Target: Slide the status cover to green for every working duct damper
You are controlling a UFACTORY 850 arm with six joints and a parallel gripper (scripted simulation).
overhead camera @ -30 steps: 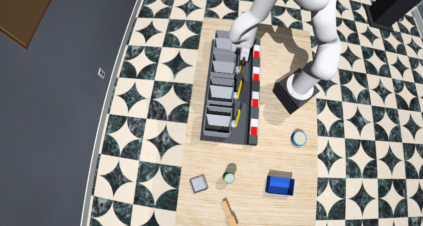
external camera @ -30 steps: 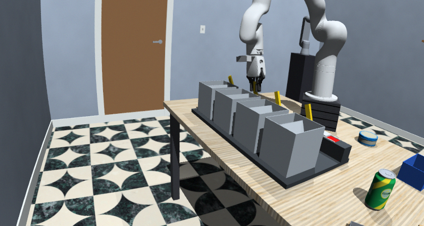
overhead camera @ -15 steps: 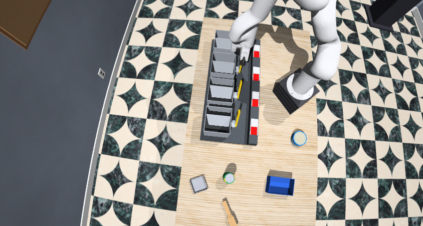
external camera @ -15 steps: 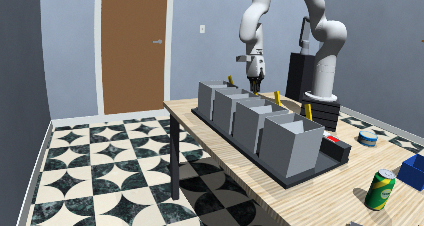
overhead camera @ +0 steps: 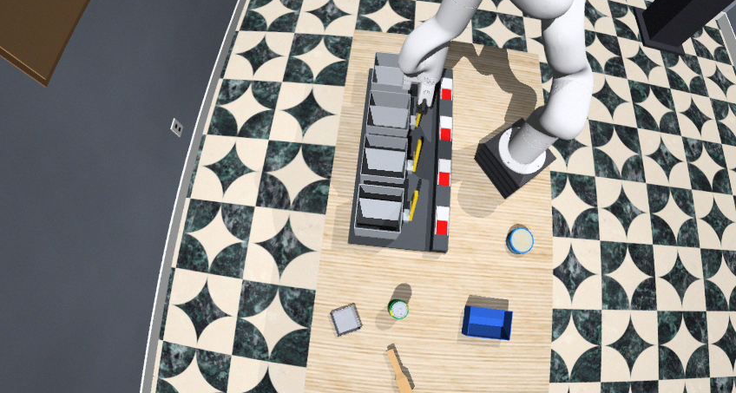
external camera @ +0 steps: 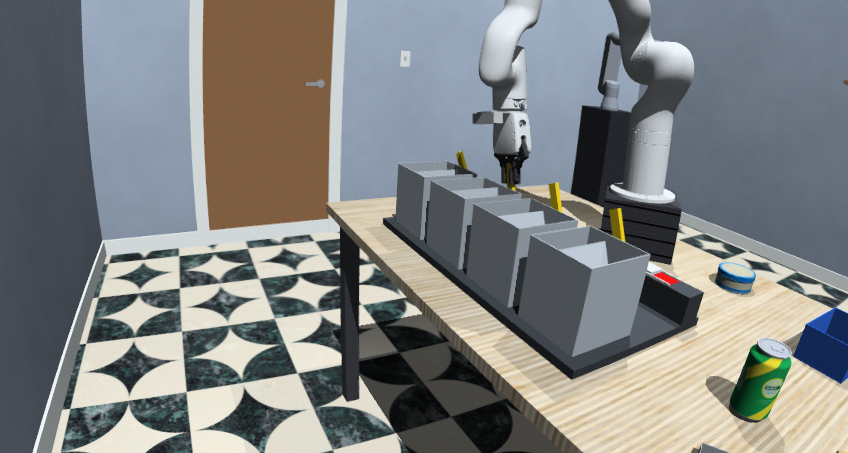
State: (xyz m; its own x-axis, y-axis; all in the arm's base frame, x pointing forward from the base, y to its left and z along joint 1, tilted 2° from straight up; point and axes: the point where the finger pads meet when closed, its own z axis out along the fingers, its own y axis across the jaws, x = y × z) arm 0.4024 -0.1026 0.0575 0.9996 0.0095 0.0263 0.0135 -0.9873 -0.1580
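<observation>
Four grey open-topped dampers stand in a row on a dark tray point(overhead camera: 397, 162). Each has a yellow lever on the side facing the sliders. My gripper point(overhead camera: 423, 106) points down beside the second damper from the far end point(overhead camera: 390, 113) and is shut on that damper's yellow lever point(external camera: 510, 178). The farthest damper point(external camera: 423, 194) has its own lever point(external camera: 461, 159); my arm hides it in the top view. The four status sliders point(overhead camera: 444, 127) lie along the tray's right strip. All show red next to a white cover.
The robot base point(overhead camera: 516, 157) stands right of the tray. Nearer the front lie a blue-rimmed tin point(overhead camera: 519, 239), a green soda can point(overhead camera: 397, 309), a blue box point(overhead camera: 487, 322), a grey square block point(overhead camera: 345, 318) and a wooden tool point(overhead camera: 399, 371).
</observation>
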